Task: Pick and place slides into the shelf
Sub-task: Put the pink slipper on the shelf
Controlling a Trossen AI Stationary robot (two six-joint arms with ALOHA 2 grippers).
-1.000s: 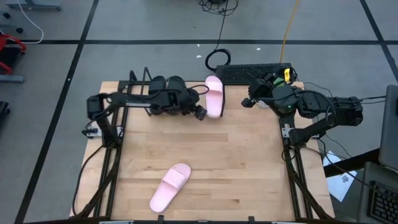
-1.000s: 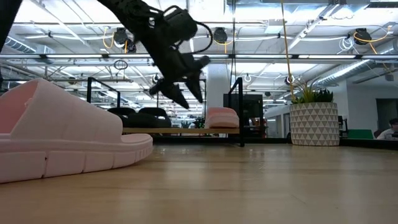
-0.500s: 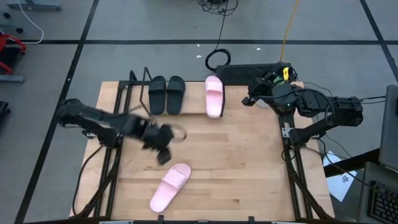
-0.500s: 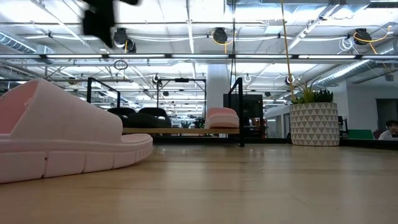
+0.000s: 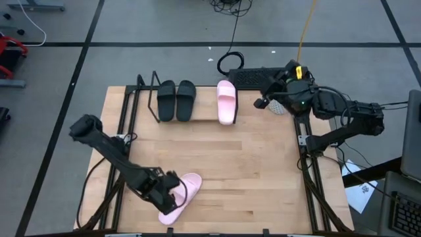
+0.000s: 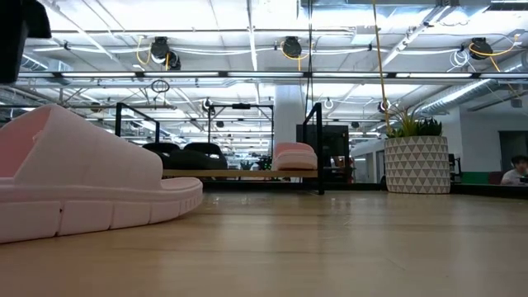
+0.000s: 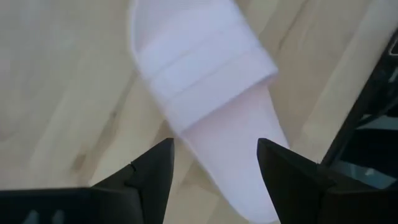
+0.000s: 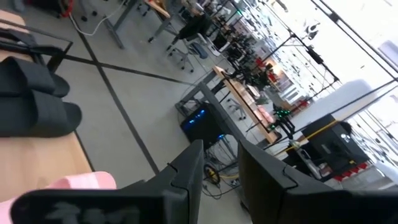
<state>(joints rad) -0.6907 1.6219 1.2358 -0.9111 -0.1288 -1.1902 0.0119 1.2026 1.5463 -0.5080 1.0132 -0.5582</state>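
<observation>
Directly under left end effector: pink slide.

You see a table of pale wood, smooth planks with a faint satin sheen. The pink slide at lower left looks like matt moulded foam with a ribbed strap. At upper centre, two black slides read matt against the shelf's thin dark wire.
</observation>
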